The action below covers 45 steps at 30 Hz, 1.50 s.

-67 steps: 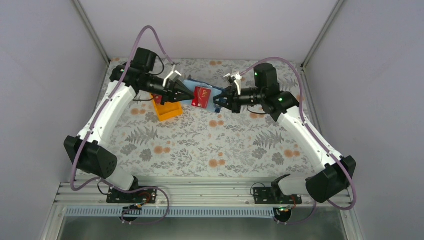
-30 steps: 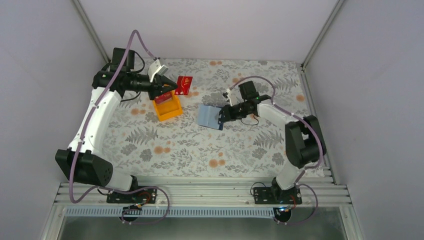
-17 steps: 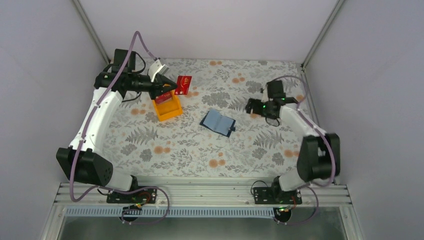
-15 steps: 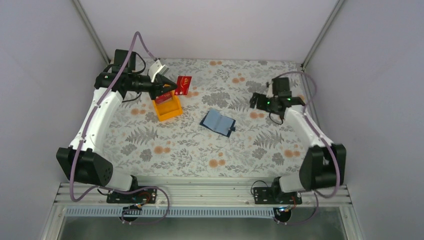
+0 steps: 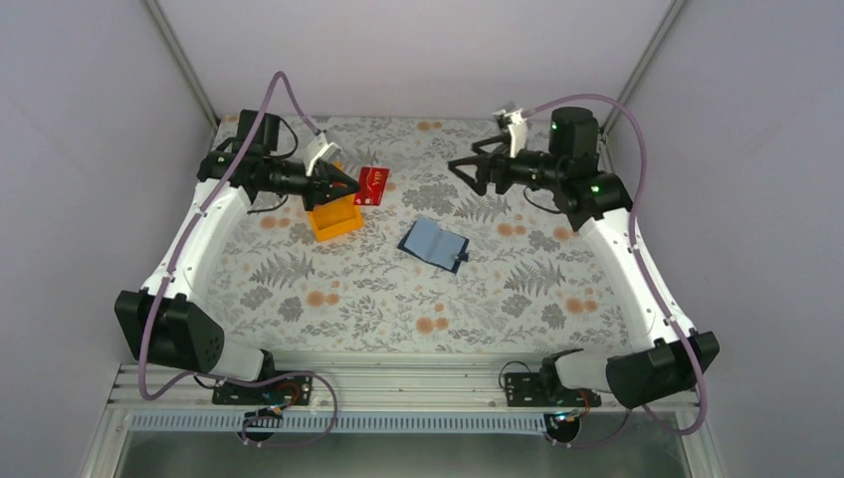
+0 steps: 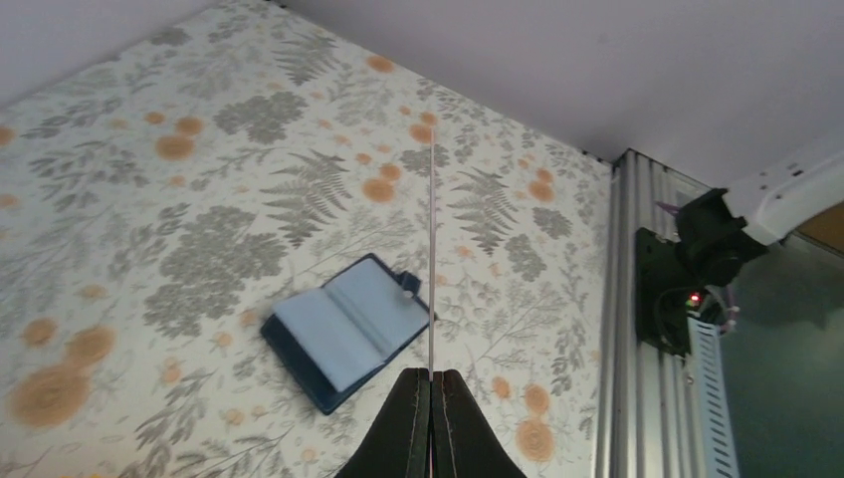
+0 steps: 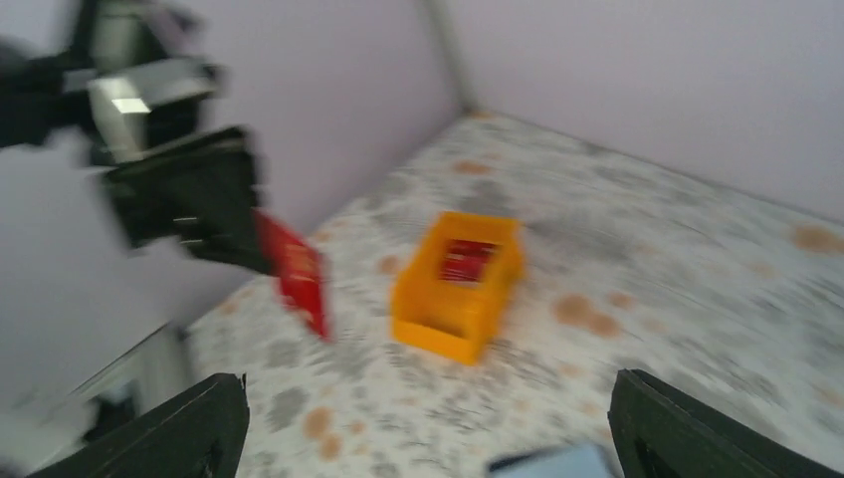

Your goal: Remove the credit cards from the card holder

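Over to the left hand (image 5: 348,185): clamped shut on a red card (image 5: 372,185), pinching it by one end, up in the air off the surface (image 5: 398,299). From the wrist view, edge-on, just a thin line running straight out from between the fingertips (image 6: 413,408). Just beside that hand and lower down: an orange tray (image 5: 336,221). Inside it, seen from the right wrist, a second card (image 7: 468,261), red too, lying flat on the bottom. Out past the held card's tip and down on the surface, well apart from the hand: the wallet (image 5: 432,242), lying open, light inner pockets up, dark tab (image 5: 461,257) on the edge away from the left hand. No telling from here whether anything sits in those pockets.

Now the right hand (image 5: 468,177): spread wide, gripping nothing, raised above the surface and pointing across toward the left hand. In its own blurred view, two dark fingers (image 7: 189,428) far out at the bottom corners, with the tray and the held card ahead between them. Wallet below that hand and a little nearer the bases, apart from both fingers, only a pale corner peeking in at the bottom of that view.
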Tool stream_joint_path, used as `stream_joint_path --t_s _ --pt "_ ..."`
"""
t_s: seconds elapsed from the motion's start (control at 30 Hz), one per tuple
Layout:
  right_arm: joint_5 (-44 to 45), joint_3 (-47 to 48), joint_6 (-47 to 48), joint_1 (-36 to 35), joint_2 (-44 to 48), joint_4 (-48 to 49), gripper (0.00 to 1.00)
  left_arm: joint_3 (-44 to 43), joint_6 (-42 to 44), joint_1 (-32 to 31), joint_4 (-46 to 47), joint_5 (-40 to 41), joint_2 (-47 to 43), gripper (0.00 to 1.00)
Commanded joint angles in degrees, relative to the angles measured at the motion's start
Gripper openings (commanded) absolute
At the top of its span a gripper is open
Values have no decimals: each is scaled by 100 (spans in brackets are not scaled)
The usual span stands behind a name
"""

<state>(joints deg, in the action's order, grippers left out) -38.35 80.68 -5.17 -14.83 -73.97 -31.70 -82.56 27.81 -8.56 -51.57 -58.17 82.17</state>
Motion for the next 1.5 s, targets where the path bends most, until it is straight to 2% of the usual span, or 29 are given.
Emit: stream_joint_path --t_s 0.0,0.07,0.17,0.3,0.43,0.57,0.7,0.77,0.83,1.07,1.1,1.13,1.17,1.23,1.3,1.47 --pt "-2052 487 768 -446 -182 109 92 22 441 -289 -201 -584 0 2" --pt "-2073 655 827 -645 -350 39 91 -1 729 -447 -405 -819 36 2" --pt "-1887 938 1091 -951 -739 -372 85 -49 1090 -694 -672 -1088 102 2" --pt "-2097 1126 1643 -1250 -1054 -1160 82 -67 1087 -835 -684 -1026 233 2" --pt "-1723 907 1700 -1540 -1152 -1353 77 -75 1105 -975 -702 -971 310 2" --pt "-1618 800 1702 -1628 -1232 -1392 60 -132 1166 -1003 -775 -942 383 3" --pt "-1400 847 1536 -1679 -1394 -1355 22 -160 1157 -1029 -774 -918 427 3" --pt "-1329 833 1507 -1675 -1414 -1403 7 -189 1158 -1038 -790 -927 445 2" --pt "-1354 767 1427 -1671 -1366 -1377 4 -215 1173 -1040 -824 -953 455 2" --pt "-1112 747 979 -1602 -1401 -1485 4 -228 1124 -1041 -758 -973 454 3" --pt "-1079 751 823 -1554 -1419 -1457 4 -230 1038 -1040 -679 -931 446 11" --pt "-1064 747 647 -1486 -1444 -1428 4 -222 907 -1041 -572 -839 439 34" --pt "-1052 716 444 -1394 -1466 -1346 4 -223 768 -1043 -464 -678 435 54" --pt "-1050 548 -72 -1181 -1477 -1050 4 -261 526 -1026 -305 -311 467 78" --pt "-1138 160 -765 -887 -1461 -505 4 -369 245 -1033 -117 446 507 84" --pt "-1026 -955 -3398 -268 -1592 1523 4 -1178 -30 -1136 -76 2495 777 83"
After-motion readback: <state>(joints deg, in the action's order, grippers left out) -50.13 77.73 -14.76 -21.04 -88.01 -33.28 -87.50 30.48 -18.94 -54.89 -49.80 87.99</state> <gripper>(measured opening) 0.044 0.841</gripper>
